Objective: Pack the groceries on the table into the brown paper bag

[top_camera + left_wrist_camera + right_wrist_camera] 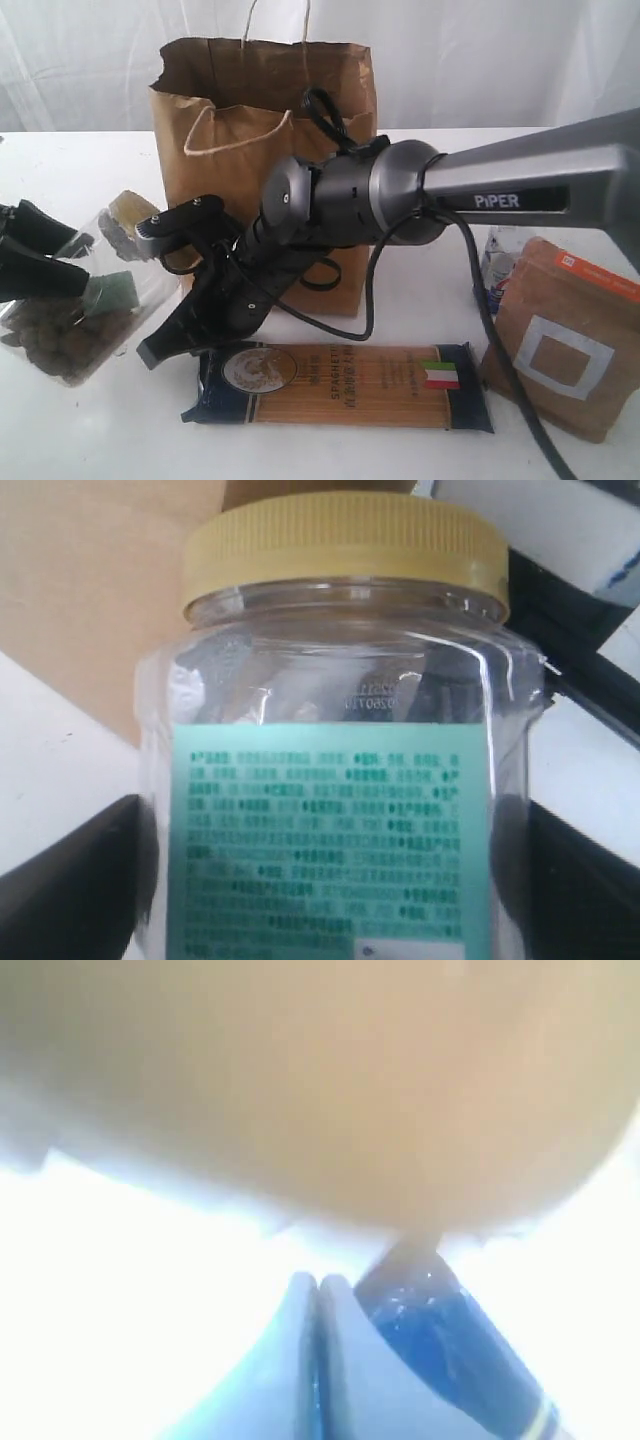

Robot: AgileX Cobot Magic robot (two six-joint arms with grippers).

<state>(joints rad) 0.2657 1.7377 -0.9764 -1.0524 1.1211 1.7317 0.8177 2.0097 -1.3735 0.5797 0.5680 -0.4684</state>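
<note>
Left end effector (82,262) is spread wide, its black fingers (70,880) pressed against both flanks of the gold-lidded clear jar (330,730): that's a grip. The jar is faceted clear plastic with a ribbed lid, leaning at the left edge of the table (100,440), dark brown lumps inside. Its mint-green label is packed with dense print, too fine to read; the stamped code on the shoulder is blurred.

Right arm sweeps in across the middle, "PiPER" in white on its grey metal sleeve. Right end effector (163,347) is closed tight, nothing in it, tip low over the table just beside the dark spaghetti packet (340,385). The packet is glossy film, lying flat, pale strands showing through its window, a round gold emblem and an Italian tricolour printed on it.

Behind stands the brown paper bag (230,75): creased kraft, torn rim, twisted cord handles. Far right leans the orange-labelled brown pouch (565,390), matte, with a white square outline.
</note>
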